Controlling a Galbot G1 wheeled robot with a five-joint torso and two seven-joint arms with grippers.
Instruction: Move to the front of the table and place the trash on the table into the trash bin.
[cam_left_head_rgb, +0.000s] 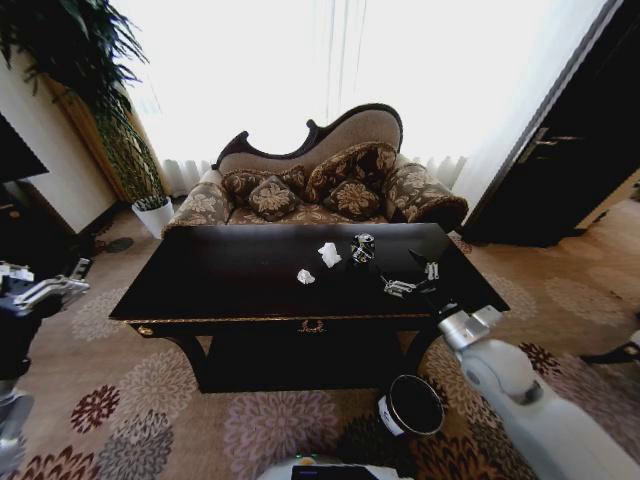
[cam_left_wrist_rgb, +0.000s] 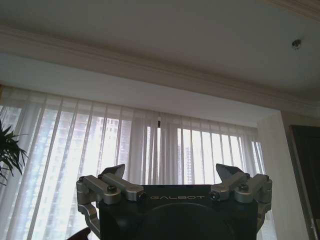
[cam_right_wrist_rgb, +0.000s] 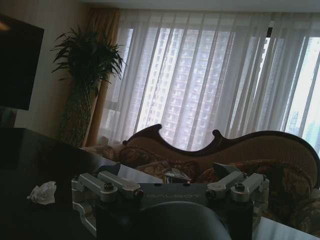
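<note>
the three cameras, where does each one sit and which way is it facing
Head view: on the robot's head, looking forward and down at the table, trash bin and sofa; both arms show, the left gripper raised at the side, the right gripper over the table.
Left wrist view: on the left arm, tilted up at ceiling and curtains; its open fingers show.
Right wrist view: on the right arm, level across the table toward a paper wad and the sofa; open fingers show.
Shared: both wrist views see the curtains.

The right arm (cam_left_head_rgb: 530, 400) is smooth white with a silver wrist; each gripper (cam_right_wrist_rgb: 170, 172) has a black body marked GALBOT, silver links with dark screws and dark fingertips (cam_left_wrist_rgb: 114, 171)
</note>
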